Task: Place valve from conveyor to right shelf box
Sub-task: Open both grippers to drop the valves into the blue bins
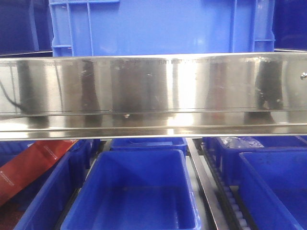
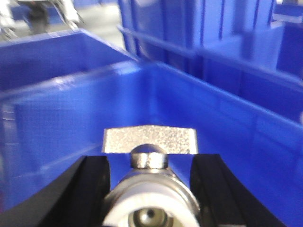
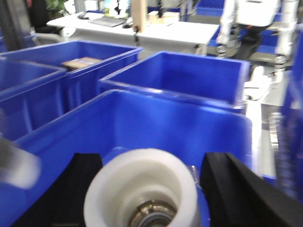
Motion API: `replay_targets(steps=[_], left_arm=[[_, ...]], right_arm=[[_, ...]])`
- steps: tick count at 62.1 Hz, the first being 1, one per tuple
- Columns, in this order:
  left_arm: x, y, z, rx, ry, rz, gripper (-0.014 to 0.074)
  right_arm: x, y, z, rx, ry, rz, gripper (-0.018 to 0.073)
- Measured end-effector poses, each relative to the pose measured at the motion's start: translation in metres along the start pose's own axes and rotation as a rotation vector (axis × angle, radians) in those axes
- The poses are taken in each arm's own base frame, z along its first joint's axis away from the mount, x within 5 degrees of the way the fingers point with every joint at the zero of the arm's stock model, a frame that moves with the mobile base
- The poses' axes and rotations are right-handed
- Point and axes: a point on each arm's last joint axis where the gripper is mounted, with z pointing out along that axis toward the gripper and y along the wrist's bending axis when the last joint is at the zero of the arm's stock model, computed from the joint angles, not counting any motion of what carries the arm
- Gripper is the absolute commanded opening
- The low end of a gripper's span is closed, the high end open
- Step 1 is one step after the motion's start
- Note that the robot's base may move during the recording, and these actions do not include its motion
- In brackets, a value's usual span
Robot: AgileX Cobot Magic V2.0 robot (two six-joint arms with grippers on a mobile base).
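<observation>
In the left wrist view my left gripper [image 2: 151, 160] is shut on a silver valve [image 2: 149, 194] with a white end cap and a flat rough handle [image 2: 149, 140]. It hangs over the inside of a blue box [image 2: 71, 109]. In the right wrist view my right gripper [image 3: 152, 160] has its black fingers [image 3: 85, 184] close around a second valve [image 3: 142, 184], seen end-on as a white cap. It hangs over another blue box [image 3: 156, 118]. A roller conveyor track is in the front view. Neither gripper shows in the front view.
A steel shelf rail [image 1: 153, 91] crosses the front view, with a blue crate [image 1: 158, 24] above. Blue boxes [image 1: 136, 191] [image 1: 278, 187] sit below, beside a roller track [image 1: 225, 196] and a red packet [image 1: 29, 167]. More blue boxes [image 3: 189, 75] stand behind.
</observation>
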Motion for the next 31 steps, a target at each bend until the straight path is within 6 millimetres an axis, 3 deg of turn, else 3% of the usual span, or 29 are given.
replay_targets(steps=[8,16,26,31], left_arm=[[0.017,-0.003,0.035,0.009,0.059,0.001,-0.0111],[0.026,-0.003,0.048,0.009,0.085,0.0,-0.0091],[0.027,-0.003,0.05,0.009,0.083,0.0,0.0113],[0.027,-0.003,0.05,0.009,0.081,0.0,0.0199]], right_arm=[[0.016,0.007,0.034,-0.024,0.053,0.004,-0.015],[0.035,0.006,0.056,-0.023,0.125,0.005,-0.015],[0.046,0.006,0.066,-0.023,0.182,0.006,-0.0142],[0.047,0.006,0.066,-0.024,0.186,0.006,-0.0027]])
